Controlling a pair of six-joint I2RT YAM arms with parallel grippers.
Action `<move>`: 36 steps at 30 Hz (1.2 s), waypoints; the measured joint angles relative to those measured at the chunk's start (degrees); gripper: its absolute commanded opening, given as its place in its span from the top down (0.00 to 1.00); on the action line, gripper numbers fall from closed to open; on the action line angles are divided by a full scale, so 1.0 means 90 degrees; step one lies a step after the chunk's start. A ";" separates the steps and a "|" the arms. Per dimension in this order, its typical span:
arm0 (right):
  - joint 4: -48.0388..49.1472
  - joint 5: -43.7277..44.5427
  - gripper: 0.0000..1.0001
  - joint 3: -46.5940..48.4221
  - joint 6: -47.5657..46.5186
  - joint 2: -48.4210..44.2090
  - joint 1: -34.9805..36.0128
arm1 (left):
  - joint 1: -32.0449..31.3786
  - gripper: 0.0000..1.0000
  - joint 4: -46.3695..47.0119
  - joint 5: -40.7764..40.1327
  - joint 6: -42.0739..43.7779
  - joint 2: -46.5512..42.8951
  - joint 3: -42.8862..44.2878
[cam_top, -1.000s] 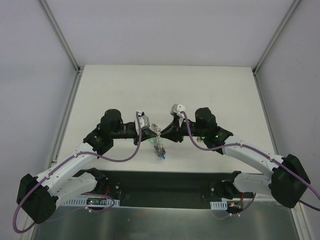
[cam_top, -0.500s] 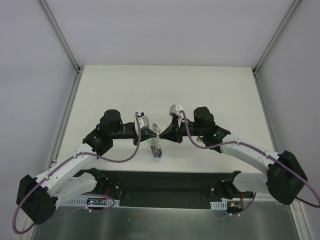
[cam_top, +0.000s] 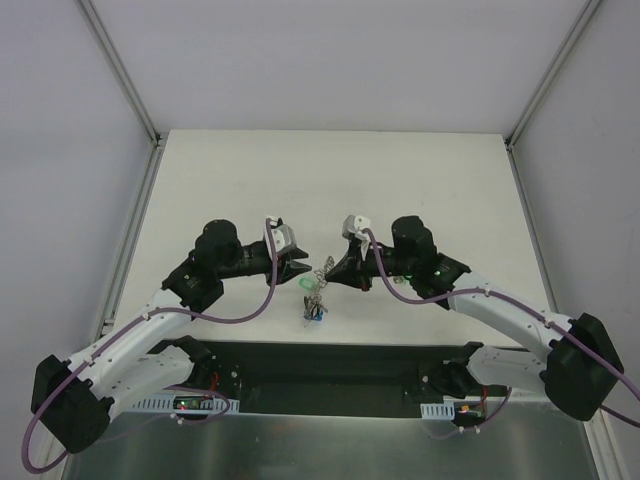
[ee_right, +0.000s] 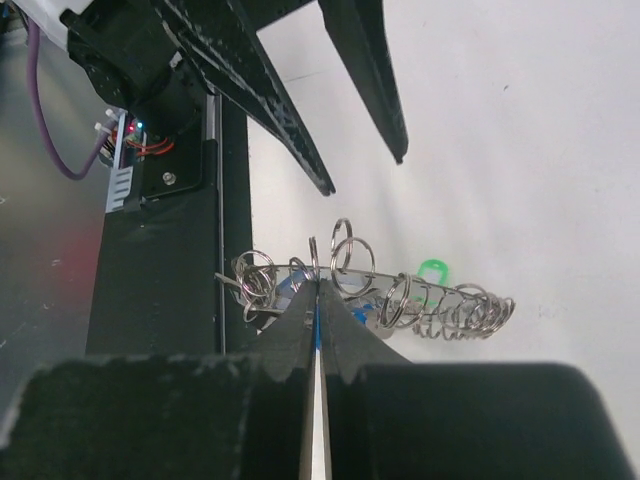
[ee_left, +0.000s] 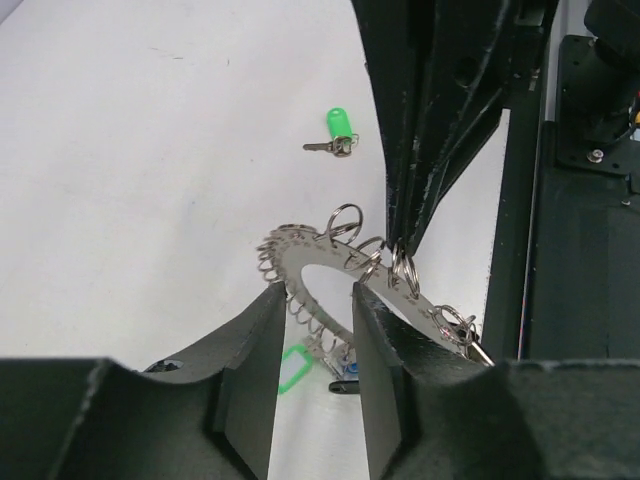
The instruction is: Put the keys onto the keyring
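The keyring (ee_left: 300, 262) is a flat grey ring fringed with small split rings. My right gripper (ee_right: 318, 288) is shut on its rim and holds it above the table (cam_top: 420, 180). It shows edge-on in the right wrist view (ee_right: 400, 282) and small in the top view (cam_top: 319, 281). A green-framed tag (ee_left: 293, 365) and blue and black key heads (ee_left: 345, 381) hang under it. A loose key with a green head (ee_left: 338, 128) lies on the table beyond. My left gripper (ee_left: 315, 300) is open, its fingers (ee_left: 250, 370) clear of the ring, not gripping.
The black base strip (cam_top: 330, 365) runs along the table's near edge, just below the hanging keys. White walls and metal rails (cam_top: 125, 80) enclose the table on three sides.
My left gripper has opened and is now clear of the keyring. My right gripper now holds the ring, which has shifted slightly.
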 measured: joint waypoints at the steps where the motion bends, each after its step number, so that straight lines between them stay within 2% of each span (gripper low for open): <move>1: -0.0121 0.0027 0.99 0.0000 -0.0080 -0.0051 0.0000 | 0.0000 0.59 -0.0005 -0.0102 -0.0034 -0.0024 0.0000; 4: -0.0425 0.0114 0.99 0.0002 -0.0284 -0.0160 -0.0002 | 0.0000 0.53 -0.0034 -0.0260 -0.0078 -0.0073 0.0000; 10: -0.0804 0.0187 0.99 0.0039 -0.0546 -0.0192 0.0007 | 0.0000 0.53 -0.0136 0.0158 -0.0039 -0.0087 0.0002; 14: -0.0976 0.0282 0.99 0.0097 -0.0687 -0.0194 0.0095 | 0.0000 0.60 -0.0138 0.0743 -0.0019 -0.0015 0.0039; 16: -0.1056 0.0325 0.99 0.0134 -0.0753 -0.0202 0.0160 | 0.0000 0.67 -0.0141 0.0984 -0.0027 0.0107 0.0087; 17: -0.1095 0.0347 0.99 0.0155 -0.0780 -0.0204 0.0194 | 0.0000 0.71 -0.0141 0.1093 -0.0034 0.0182 0.0109; 18: -0.1124 0.0376 0.99 0.0177 -0.0806 -0.0204 0.0221 | 0.0000 0.81 -0.0141 0.1180 -0.0049 0.0267 0.0131; 21: -0.1214 0.0444 0.99 0.0245 -0.0872 -0.0204 0.0287 | -0.0010 0.93 -0.0143 0.1324 -0.0102 0.0471 0.0177; 26: -0.1251 0.0556 0.99 0.0301 -0.0940 -0.0204 0.0325 | -0.0012 1.00 -0.0294 0.1450 -0.0100 0.0580 0.0214; 36: -0.1260 0.0661 0.99 0.0304 -0.0964 -0.0204 0.0328 | -0.0061 1.00 -0.1234 0.1569 0.0306 0.0680 0.0590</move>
